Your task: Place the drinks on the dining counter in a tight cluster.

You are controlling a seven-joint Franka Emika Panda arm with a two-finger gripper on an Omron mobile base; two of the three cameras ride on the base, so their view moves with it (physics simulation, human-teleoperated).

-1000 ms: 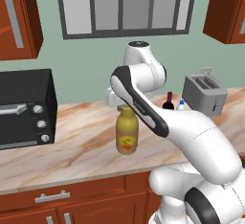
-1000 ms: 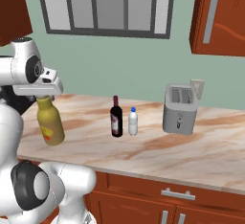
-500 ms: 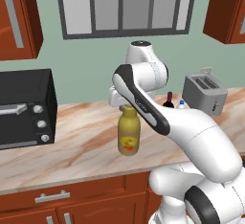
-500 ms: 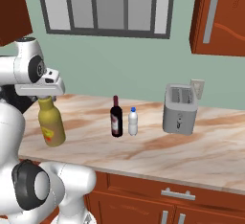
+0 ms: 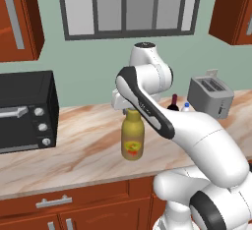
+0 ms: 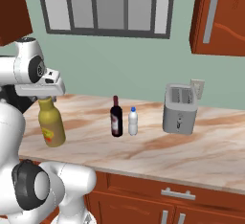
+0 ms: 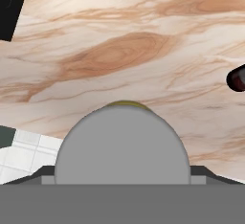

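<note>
The gripper (image 5: 131,110) holds the yellow bottle (image 5: 132,138) by its cap, above the counter (image 5: 83,150), at nine o'clock from the wine bottle (image 6: 116,117). Gripped only there, it may swing and slip.

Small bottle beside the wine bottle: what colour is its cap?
Blue, on the small white bottle; right base view shows it best.

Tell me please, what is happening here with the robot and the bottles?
The gripper is shut on the olive-yellow bottle, holding it by the grey cap at the marbled counter. The dark wine bottle and the small white bottle stand close together further along, near the toaster.
</note>
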